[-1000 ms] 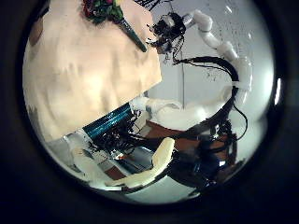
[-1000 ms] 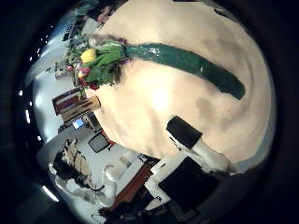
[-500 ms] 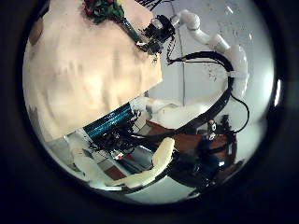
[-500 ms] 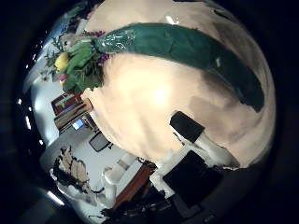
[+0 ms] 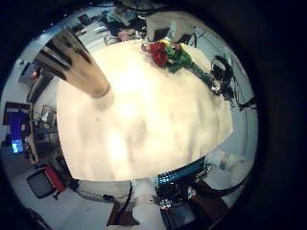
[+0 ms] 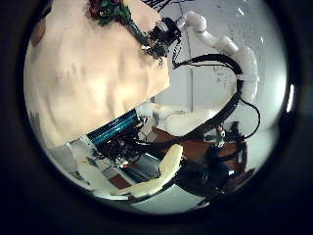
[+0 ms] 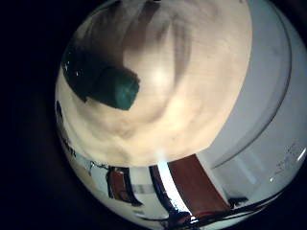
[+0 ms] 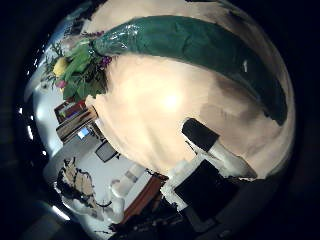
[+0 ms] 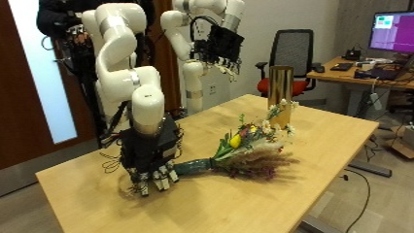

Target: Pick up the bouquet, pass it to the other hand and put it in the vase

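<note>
The bouquet [image 9: 246, 148] lies on the wooden table [image 9: 324, 184], its green wrapped stem [image 9: 194, 167] pointing at my right hand [image 9: 153, 160]. That hand stands at the stem's end, fingers straight down to the table, open. The stem [image 8: 200, 45] fills much of the right thumb side palm view, with the flowers [image 8: 80, 65] beyond; its end [image 7: 101, 81] shows in the little finger side view. My left hand [image 9: 223, 44] hangs high over the table, fingers relaxed, holding nothing. Its palm views show the bouquet [image 5: 168, 55], the right hand [image 6: 161, 39] and the tall tan vase [image 5: 77, 62], upright [image 9: 280, 87] at the table's far end.
Behind the table stand an office chair [image 9: 297, 49] and a desk with a monitor [image 9: 389, 34]. The vase is near the table's far edge, just beyond the flowers.
My right hand has come closer to the bouquet's stem, which now looms larger in its thumb side view. The left hand has stayed where it was.
</note>
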Controlling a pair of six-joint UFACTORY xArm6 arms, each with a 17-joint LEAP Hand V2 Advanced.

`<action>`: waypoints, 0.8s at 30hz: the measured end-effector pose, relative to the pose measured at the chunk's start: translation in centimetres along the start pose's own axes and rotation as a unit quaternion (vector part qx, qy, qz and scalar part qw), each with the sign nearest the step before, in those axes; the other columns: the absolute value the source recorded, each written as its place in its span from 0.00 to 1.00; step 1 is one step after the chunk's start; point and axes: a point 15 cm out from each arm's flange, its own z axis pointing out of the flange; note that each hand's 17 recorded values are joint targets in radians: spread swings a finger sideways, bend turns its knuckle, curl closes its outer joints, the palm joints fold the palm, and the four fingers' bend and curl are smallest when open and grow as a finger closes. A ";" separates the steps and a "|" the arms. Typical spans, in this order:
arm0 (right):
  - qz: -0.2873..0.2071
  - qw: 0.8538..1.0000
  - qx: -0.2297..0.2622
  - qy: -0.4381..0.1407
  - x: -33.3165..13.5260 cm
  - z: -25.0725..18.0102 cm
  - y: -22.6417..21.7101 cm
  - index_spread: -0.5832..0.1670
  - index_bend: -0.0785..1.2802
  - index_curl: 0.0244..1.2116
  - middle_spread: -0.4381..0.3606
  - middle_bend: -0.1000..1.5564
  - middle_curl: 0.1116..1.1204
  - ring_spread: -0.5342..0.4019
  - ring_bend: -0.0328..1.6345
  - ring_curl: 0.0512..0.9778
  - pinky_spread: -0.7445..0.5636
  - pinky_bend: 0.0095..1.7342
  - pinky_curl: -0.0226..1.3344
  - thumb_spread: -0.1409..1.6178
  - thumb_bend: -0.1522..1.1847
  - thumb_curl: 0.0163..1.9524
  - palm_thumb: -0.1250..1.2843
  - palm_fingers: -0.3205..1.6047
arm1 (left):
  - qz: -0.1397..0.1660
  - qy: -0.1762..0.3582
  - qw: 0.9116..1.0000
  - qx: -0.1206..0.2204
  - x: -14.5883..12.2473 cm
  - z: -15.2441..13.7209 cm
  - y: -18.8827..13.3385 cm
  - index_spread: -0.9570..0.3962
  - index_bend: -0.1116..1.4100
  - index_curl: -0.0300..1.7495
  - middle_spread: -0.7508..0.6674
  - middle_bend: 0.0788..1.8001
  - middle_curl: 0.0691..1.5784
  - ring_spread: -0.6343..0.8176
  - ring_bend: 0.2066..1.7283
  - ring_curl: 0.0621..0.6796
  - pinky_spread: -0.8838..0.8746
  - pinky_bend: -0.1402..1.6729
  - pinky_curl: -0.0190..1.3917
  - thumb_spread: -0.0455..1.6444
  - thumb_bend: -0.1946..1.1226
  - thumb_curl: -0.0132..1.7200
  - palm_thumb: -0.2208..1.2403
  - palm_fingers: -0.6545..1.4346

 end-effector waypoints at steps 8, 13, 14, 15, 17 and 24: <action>0.003 1.000 -0.007 -0.002 0.2 0.8 -0.3 0.57 0.17 0.21 0.62 0.28 0.24 0.62 0.40 0.16 0.76 0.21 0.22 0.67 0.10 0.19 0.55 0.31 | -0.001 0.000 1.000 0.000 0.0 0.0 0.1 0.94 0.18 0.19 0.91 0.06 0.12 0.88 0.13 0.25 0.84 0.19 0.24 0.47 0.12 0.20 0.29 0.31; 0.003 1.000 -0.003 -0.003 0.1 1.2 -0.9 0.57 0.17 0.21 0.62 0.28 0.24 0.61 0.40 0.16 0.76 0.20 0.22 0.67 0.10 0.19 0.56 0.31 | -0.002 0.000 1.000 0.002 -0.1 -0.1 0.0 0.94 0.19 0.19 0.91 0.06 0.12 0.88 0.13 0.25 0.84 0.19 0.24 0.47 0.12 0.20 0.29 0.31; 0.002 1.000 -0.003 -0.003 0.1 1.2 -1.0 0.57 0.17 0.21 0.62 0.28 0.24 0.61 0.40 0.16 0.76 0.20 0.22 0.66 0.10 0.19 0.56 0.31 | -0.002 0.000 1.000 0.003 -0.1 -0.1 0.0 0.94 0.19 0.19 0.91 0.06 0.12 0.88 0.13 0.25 0.84 0.19 0.24 0.47 0.12 0.20 0.29 0.31; 0.004 1.000 -0.003 -0.003 0.1 1.2 -1.0 0.57 0.17 0.21 0.62 0.28 0.24 0.61 0.40 0.16 0.76 0.21 0.22 0.66 0.10 0.19 0.56 0.31 | -0.002 0.000 1.000 0.001 -0.1 -0.1 0.0 0.94 0.19 0.19 0.91 0.06 0.12 0.88 0.13 0.25 0.84 0.19 0.24 0.47 0.12 0.20 0.29 0.31; 0.003 1.000 -0.004 -0.003 0.1 1.3 -1.0 0.57 0.18 0.21 0.62 0.28 0.24 0.61 0.40 0.16 0.76 0.20 0.22 0.66 0.10 0.19 0.56 0.31 | -0.003 0.000 1.000 0.002 -0.1 -0.1 0.0 0.94 0.19 0.19 0.91 0.06 0.12 0.88 0.13 0.25 0.84 0.19 0.24 0.47 0.12 0.20 0.29 0.31; 0.004 1.000 -0.009 -0.002 -0.1 1.8 -1.2 0.58 0.18 0.21 0.60 0.28 0.24 0.60 0.41 0.16 0.75 0.20 0.21 0.67 0.10 0.19 0.58 0.33 | -0.004 0.000 1.000 0.002 -0.1 -0.2 0.0 0.94 0.19 0.19 0.91 0.06 0.12 0.88 0.13 0.25 0.84 0.19 0.24 0.47 0.12 0.20 0.29 0.31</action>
